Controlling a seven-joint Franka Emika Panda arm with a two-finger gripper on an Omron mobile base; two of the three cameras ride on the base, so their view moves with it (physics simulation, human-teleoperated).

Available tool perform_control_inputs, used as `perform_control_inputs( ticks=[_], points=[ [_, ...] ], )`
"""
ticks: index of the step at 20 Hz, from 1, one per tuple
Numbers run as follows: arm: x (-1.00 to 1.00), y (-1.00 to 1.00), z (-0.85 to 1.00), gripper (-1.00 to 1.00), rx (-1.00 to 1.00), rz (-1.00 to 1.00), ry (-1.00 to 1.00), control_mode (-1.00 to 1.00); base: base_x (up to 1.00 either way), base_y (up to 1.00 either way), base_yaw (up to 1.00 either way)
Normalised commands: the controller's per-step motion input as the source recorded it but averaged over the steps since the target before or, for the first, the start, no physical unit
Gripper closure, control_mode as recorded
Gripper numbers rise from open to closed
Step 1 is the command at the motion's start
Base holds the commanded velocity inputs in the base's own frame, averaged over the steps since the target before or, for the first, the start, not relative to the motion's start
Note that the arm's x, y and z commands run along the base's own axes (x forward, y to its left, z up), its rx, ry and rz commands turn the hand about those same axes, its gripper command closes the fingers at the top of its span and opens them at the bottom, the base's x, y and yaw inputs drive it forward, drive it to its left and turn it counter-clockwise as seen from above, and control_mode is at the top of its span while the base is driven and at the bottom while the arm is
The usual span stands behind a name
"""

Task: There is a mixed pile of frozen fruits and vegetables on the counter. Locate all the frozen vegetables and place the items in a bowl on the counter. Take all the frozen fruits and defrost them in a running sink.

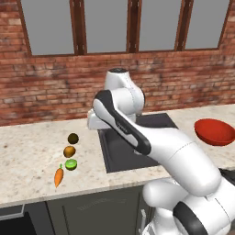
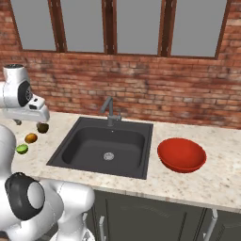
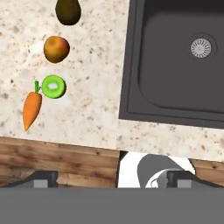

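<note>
My gripper hangs spread wide and empty above the counter. At ten o'clock in the hand view lie the carrot, green fruit slice, orange-brown ball and olive-brown ball; the sink sits at two o'clock.

Red brick wall across the middle of both base views. Row of windows with dark brown frames and flat grey panes along the top. Dark cabinet fronts with slim metal handles along the bottom. Brown wood-plank floor low in the hand view.
</note>
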Motion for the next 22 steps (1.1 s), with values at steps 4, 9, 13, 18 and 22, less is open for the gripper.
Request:
perform_control_inputs(
  ticks=[4,9,13,18,22],
  points=[
    [-0.35,1.0,-0.57,-1.0,0.02,-0.08,0.15,-1.0,0.0,0.0,0.0],
    [-0.41,0.89,-0.53,-1.0,0.01,-0.21,0.11,-1.0,0.0,0.0,0.0],
    [0.0,0.24,-0.06,-1.0,-0.01,-0.02,0.0,-1.0,0.0,0.0,0.0],
    [0.15,0.04,-0.23,-1.0,-0.01,-0.04,0.01,-1.0,0.0,0.0,0.0],
    [0.14,0.5,-0.33,-1.0,0.0,-0.12,-0.05,-1.0,0.0,0.0,0.0]
  ],
)
